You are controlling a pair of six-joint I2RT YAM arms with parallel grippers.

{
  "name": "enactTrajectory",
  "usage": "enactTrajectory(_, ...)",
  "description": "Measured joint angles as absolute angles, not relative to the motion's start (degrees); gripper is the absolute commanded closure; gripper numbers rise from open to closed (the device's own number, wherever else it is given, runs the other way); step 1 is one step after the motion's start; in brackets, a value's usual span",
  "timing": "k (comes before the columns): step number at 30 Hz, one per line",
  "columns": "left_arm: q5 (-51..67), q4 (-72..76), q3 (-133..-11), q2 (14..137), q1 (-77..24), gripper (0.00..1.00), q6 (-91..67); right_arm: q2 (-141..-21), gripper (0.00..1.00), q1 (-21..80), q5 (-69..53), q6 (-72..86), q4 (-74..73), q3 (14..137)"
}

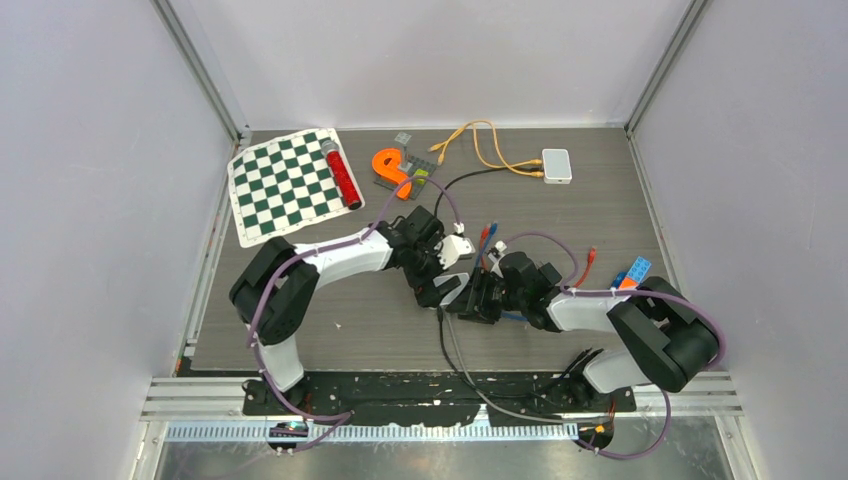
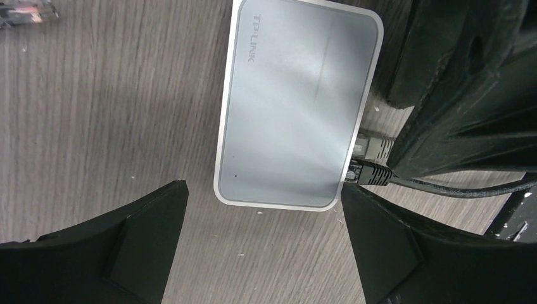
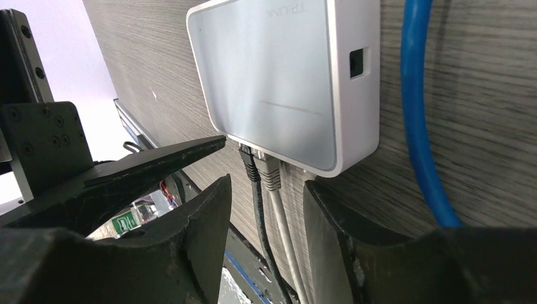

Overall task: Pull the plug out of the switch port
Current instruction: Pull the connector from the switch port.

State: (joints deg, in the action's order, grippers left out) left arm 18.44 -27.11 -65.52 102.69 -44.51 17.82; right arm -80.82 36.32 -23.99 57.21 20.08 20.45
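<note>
The left hand [image 2: 263,190] hangs wide open above one end of a white TP-Link network switch [image 2: 297,107] on a grey wood-grain surface [image 2: 95,114], its black fingers [image 2: 145,234] spread well apart. The right hand [image 3: 266,196], partly open, faces the switch's port edge. Its fingers [image 3: 209,228] straddle a black plug [image 3: 249,161] and a grey plug [image 3: 270,171] but are not closed on them. Both plugs are seated side by side in the ports, and their cables trail back between the fingers. A blue cable [image 3: 415,107] lies on the surface just beside the switch. Seen from overhead, the two hands meet mid-surface and hide the switch, while a green-and-white checkered mat [image 1: 290,183] lies at the far left.
</note>
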Motion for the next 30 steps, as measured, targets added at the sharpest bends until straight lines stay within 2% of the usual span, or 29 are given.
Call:
enactTrajectory(6,18.5,-27.1,-66.7,104.2,-44.5,0.07,18.7,-81.5,0.46,36.3,-24.6,57.2,21.1,20.4)
enactTrajectory(11,19.0,-27.6,-67.0,105.1,-44.7,0.16,18.9,-81.8,0.46,36.3,-24.8,57.3,21.6,20.4)
enactTrajectory(15,19.5,-27.9,-67.1,105.3,-44.8,0.28,18.9,-81.9,0.47,36.3,-24.8,57.3,21.8,20.4)
enactTrajectory(21,19.8,-28.1,-67.2,105.3,-44.9,0.37,19.3,-82.1,0.51,36.3,-24.2,57.4,21.7,20.5)
enactTrajectory(30,19.9,-28.0,-67.1,105.3,-44.9,0.4,19.3,-83.8,0.56,36.3,-21.9,57.4,21.1,22.4)
